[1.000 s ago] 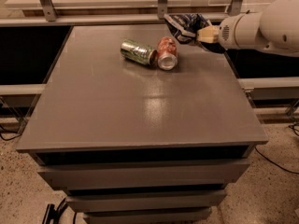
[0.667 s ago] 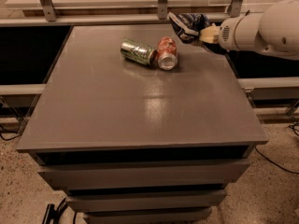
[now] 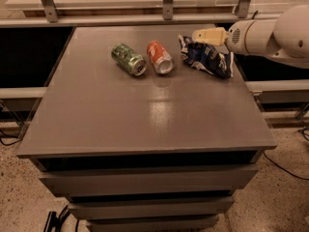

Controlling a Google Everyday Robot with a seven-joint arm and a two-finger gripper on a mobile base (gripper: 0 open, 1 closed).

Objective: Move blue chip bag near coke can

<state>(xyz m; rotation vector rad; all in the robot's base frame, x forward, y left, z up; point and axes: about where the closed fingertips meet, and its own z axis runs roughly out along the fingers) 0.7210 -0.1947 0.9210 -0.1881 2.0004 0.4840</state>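
Observation:
The blue chip bag (image 3: 206, 58), crumpled dark navy foil with white lettering, lies on the grey table (image 3: 145, 115) at the far right. The coke can (image 3: 160, 57), red-orange with a silver end, lies on its side just left of the bag with a small gap between them. My gripper (image 3: 203, 35), cream-coloured on the end of a white arm (image 3: 270, 35), reaches in from the right and sits just above the bag's far upper edge. I cannot tell whether it touches the bag.
A green patterned can (image 3: 129, 59) lies on its side left of the coke can. A metal rail with posts (image 3: 168, 4) runs behind the table's far edge. The table's right edge (image 3: 251, 95) is close to the bag. Drawers show below the front edge.
The chip bag has come from the far right corner forward to lie beside the coke can. The gripper stays at its far side. The cans have shifted left, and the green one has turned.

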